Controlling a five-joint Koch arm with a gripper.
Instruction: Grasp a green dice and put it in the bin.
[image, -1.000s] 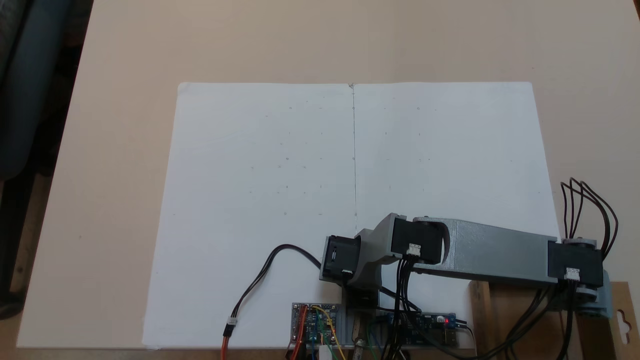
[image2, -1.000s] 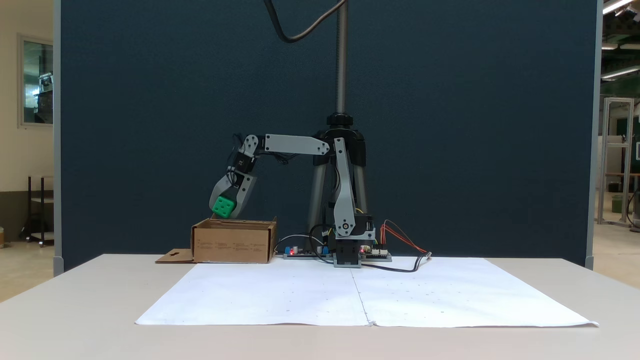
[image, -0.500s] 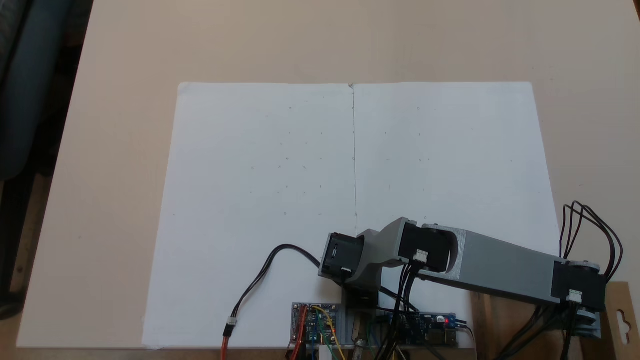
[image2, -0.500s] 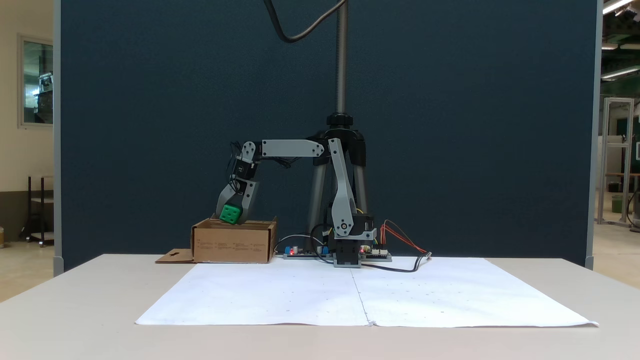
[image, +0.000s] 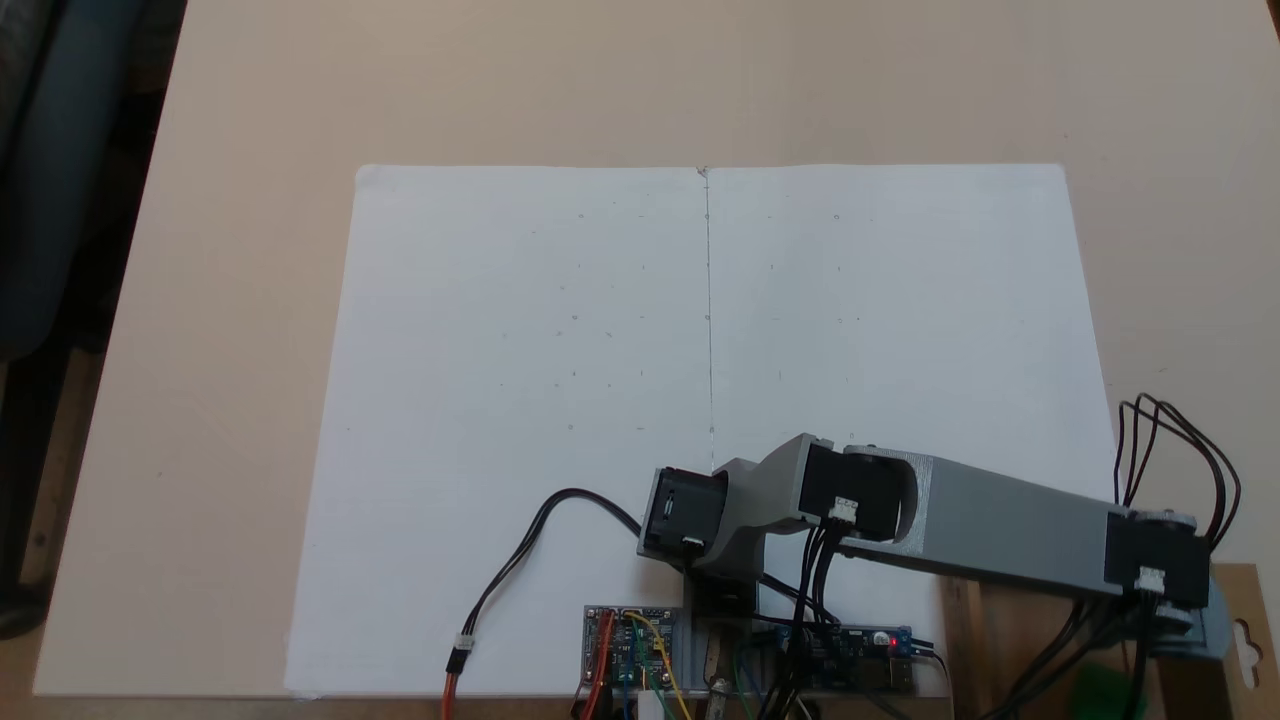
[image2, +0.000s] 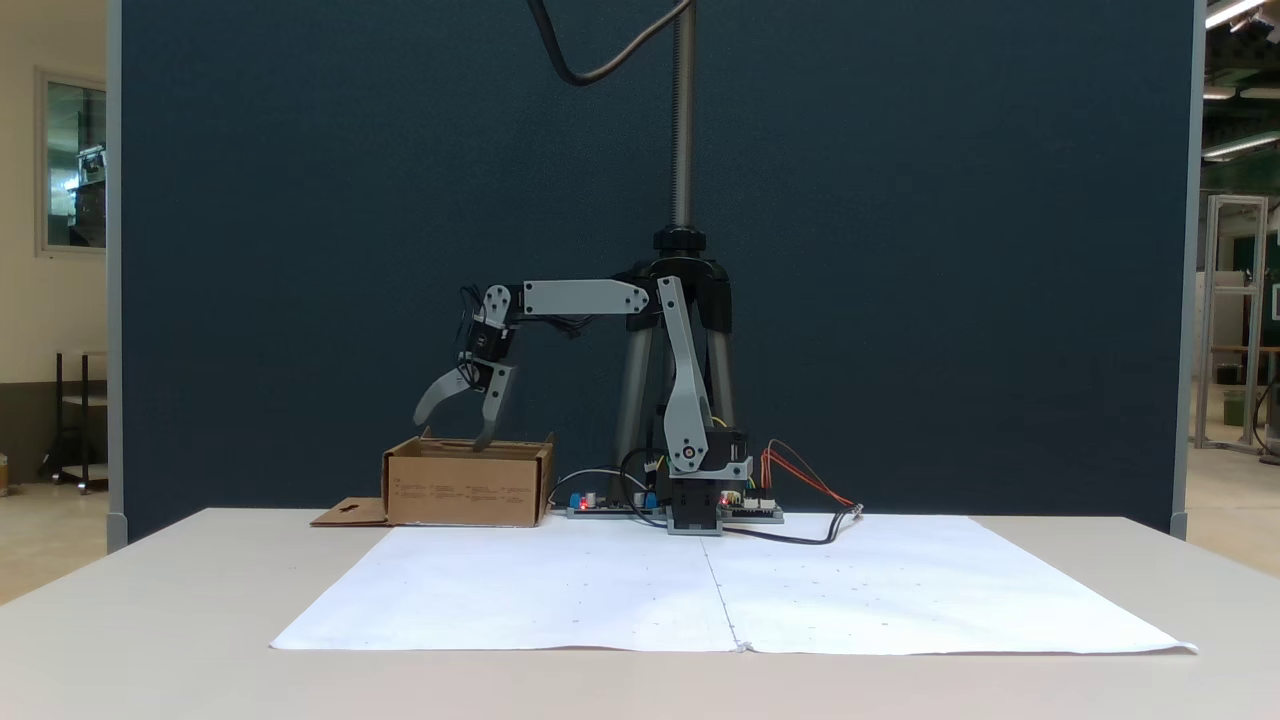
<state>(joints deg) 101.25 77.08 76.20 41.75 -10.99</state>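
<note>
Half a second ago the grey 3D-printed gripper (image2: 450, 428) was clamped on the small bright green plastic dice just above the rim of the shallow brown cardboard bin (image2: 466, 485); now its two jaws are partly open and hold nothing. The green cube has gone from between them. In the fixed view from above, a blurred green patch, the green dice (image: 1100, 690), shows at the bottom right, inside the cardboard box (image: 975, 640) and below the grey forearm link (image: 1010, 525); its blur suggests it may be falling or settling, though that is a judgement, and its resting face cannot be told.

This reads as the release step done: the cube appears to be in the box, so the task looks essentially complete, with only a withdrawal of the arm left.

In the side-on fixed view the open jaws hang over the left half of the box, one tip reaching down to about the rim, the other lifted out to the left. The cube lies lower than the jaws, hidden by the front wall in that view, apart from both tips. The side flap with its hanger-hole cutout (image2: 348, 512) lies flat on the pale table (image2: 150, 620) beside the box
</note>
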